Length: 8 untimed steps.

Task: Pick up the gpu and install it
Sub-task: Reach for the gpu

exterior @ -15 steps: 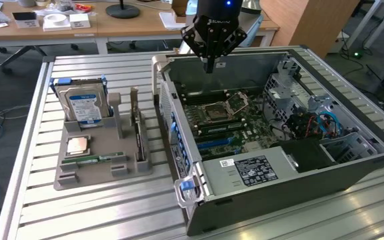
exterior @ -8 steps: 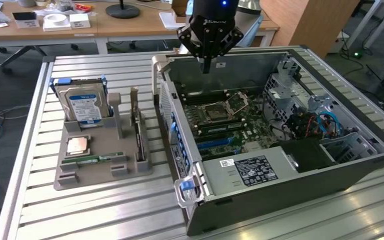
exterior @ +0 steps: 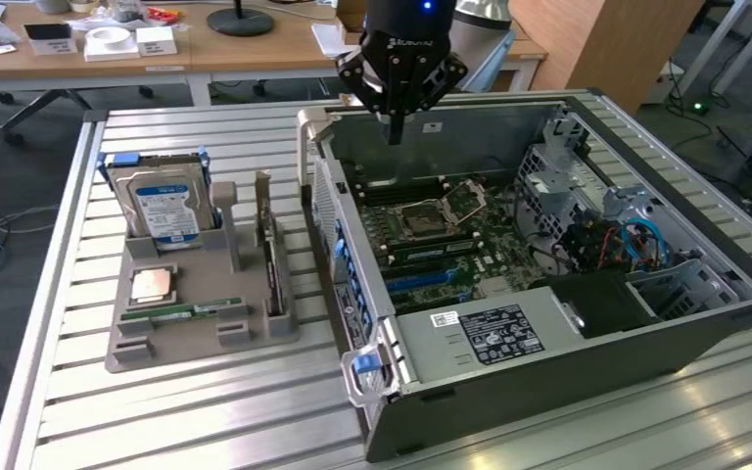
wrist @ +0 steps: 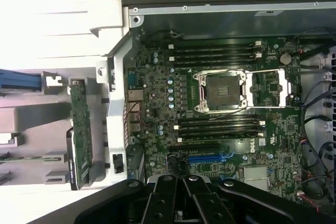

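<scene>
Gripper (exterior: 396, 129) hangs over the inside of the open computer case (exterior: 689, 328). Its fingers are pressed together with nothing between them. They point straight down and touch nothing. From the wrist view the gripper (wrist: 181, 184) looks onto the motherboard (wrist: 157, 103).

Edges and room:
- The case lies on its side with the top panel off, and its walls stand all around the board.
- There is free air above the board.
- A drive cage and cables crowd the end at the exterior view's right.
- A narrow strip of bare table separates the case wall from the grey holder (exterior: 200, 345).

Surface and room:
- The slatted metal table (exterior: 193, 416) carries both the case and the holder.
- Wooden desks (exterior: 219, 54) with clutter stand behind it, and cables lie on the floor.

The gpu (exterior: 269, 250):
- It stands on its long edge in a slot of the holder, at the side nearest the case.
- The hard drive (exterior: 164, 211) stands upright farther off.
- The card's long axis runs from far to near in the exterior view, roughly parallel to the case wall.
- Its flat faces point sideways.
- In the wrist view the gpu (wrist: 81, 124) shows edge-on, just beside the case's flange.
- The gripper is well apart from it.
</scene>
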### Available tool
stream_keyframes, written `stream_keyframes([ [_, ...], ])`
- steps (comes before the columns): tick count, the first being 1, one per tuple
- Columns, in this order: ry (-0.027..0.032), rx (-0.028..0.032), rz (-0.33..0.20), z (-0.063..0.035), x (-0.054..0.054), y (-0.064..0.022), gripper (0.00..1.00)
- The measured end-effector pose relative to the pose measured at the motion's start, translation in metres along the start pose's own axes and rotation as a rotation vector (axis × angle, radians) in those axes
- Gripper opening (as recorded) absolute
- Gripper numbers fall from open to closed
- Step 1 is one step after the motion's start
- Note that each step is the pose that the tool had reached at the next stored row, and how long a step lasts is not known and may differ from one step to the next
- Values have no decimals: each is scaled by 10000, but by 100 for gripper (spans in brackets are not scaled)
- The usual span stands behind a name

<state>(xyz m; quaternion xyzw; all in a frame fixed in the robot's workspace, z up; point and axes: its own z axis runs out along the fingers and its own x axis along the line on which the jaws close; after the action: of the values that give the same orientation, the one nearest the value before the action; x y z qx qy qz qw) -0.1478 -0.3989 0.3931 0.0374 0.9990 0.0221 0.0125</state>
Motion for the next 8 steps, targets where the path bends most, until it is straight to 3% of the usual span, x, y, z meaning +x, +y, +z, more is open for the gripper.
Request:
stream_keyframes([
  [8, 0, 1, 1, -3, 115, -9, 11],
])
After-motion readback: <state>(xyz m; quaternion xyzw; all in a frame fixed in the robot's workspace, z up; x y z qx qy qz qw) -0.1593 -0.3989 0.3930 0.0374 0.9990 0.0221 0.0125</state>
